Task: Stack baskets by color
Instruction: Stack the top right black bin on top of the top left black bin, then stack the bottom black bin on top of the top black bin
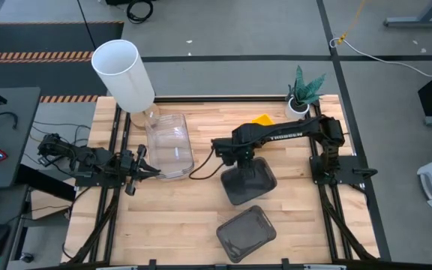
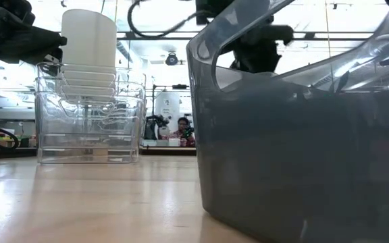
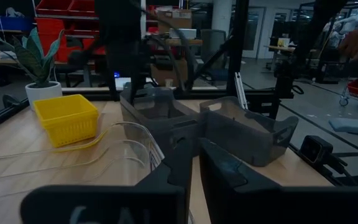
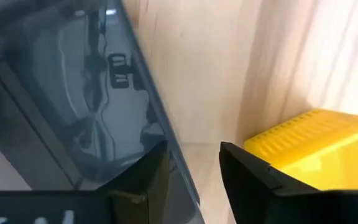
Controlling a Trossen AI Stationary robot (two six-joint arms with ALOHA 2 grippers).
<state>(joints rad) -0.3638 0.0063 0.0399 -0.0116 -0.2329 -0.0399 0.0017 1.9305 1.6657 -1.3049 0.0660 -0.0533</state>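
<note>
The right gripper (image 4: 191, 165) stands parted astride the dark grey basket's (image 1: 247, 180) wall, while the left gripper (image 1: 147, 171) is shut and empty by the clear basket (image 1: 169, 144).

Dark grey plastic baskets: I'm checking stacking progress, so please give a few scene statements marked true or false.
1. Two dark grey plastic baskets lie apart on the wooden table, one under the right arm and one near the front edge. True.
2. The right gripper is open at a grey basket's rim. True.
3. The small yellow plastic basket sits inside the clear plastic baskets. False: it stands by the potted plant.
4. The left gripper is far from the clear baskets. False: it is at their edge.
</note>
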